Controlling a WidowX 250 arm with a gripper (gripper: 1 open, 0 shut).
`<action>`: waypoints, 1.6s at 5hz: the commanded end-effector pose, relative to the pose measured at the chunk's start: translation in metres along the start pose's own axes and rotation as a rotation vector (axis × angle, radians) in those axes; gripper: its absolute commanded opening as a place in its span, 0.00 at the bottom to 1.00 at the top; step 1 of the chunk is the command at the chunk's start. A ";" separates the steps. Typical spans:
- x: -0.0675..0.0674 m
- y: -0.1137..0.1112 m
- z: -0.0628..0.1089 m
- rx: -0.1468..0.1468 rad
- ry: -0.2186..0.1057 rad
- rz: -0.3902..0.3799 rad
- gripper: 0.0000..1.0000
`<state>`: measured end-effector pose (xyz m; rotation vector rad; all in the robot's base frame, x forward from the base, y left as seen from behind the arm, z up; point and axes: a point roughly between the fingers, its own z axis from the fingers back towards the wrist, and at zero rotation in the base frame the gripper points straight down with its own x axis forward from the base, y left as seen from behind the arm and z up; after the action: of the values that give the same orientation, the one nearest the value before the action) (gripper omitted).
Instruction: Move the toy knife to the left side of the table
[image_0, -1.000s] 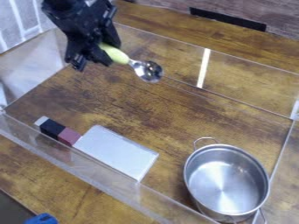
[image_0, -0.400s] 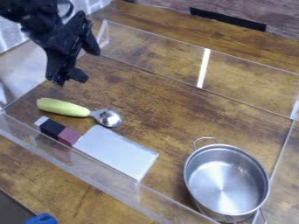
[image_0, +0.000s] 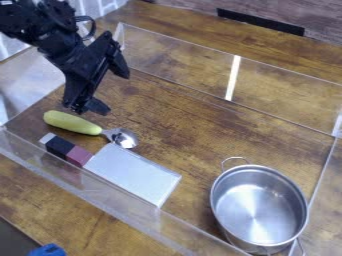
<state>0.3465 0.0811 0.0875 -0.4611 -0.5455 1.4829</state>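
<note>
The toy knife (image_0: 78, 125), with a yellow-green handle and a shiny rounded silver head, lies flat on the wooden table (image_0: 201, 130) near the front left, just behind the cleaver. My black gripper (image_0: 83, 102) hangs just above and behind the handle. Its fingers are spread with nothing between them, so it is open and apart from the knife.
A grey cleaver (image_0: 130, 172) with a black-and-maroon handle lies along the front wall. A steel pot (image_0: 258, 208) stands at the front right. Low clear acrylic walls (image_0: 235, 78) edge the table. A blue object (image_0: 47, 250) sits outside at the bottom left.
A second ago the gripper held the toy knife in the air. It came down to the left, let go and opened, and the knife now rests on the table.
</note>
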 end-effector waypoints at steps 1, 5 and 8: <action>-0.004 -0.035 0.032 -0.060 -0.008 -0.055 1.00; -0.100 -0.087 0.026 -0.086 0.049 -0.160 0.00; -0.102 -0.081 0.014 -0.161 0.153 -0.327 0.00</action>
<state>0.4019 -0.0234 0.1306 -0.5551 -0.5540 1.1102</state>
